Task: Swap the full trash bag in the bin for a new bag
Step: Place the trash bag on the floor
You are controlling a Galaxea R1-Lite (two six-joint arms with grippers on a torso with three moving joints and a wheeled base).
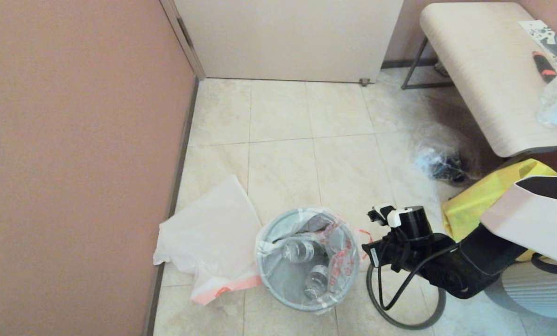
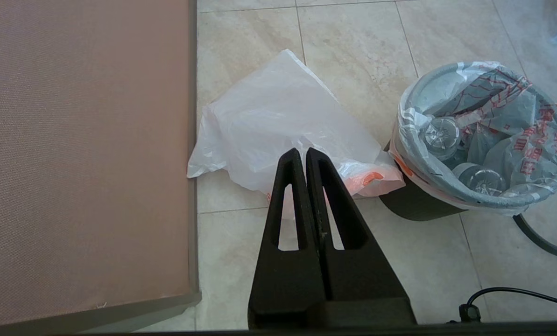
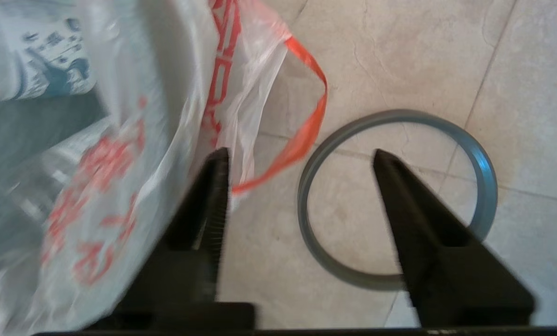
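The right arm was held low over the floor (image 1: 283,154), its right gripper (image 3: 297,161) spread open just beside the bin (image 1: 306,261), one finger touching the full trash bag (image 1: 315,252) seated inside. The new bag (image 1: 213,233) was laid against the bin's left side. The left gripper (image 2: 305,156) was pressed closed above the new bag.

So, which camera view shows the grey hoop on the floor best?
The right wrist view: the grey hoop lies nearly whole on the tiles, seen between the open right gripper fingers. The head view shows only an arc under the arm; the left wrist view shows a short piece.
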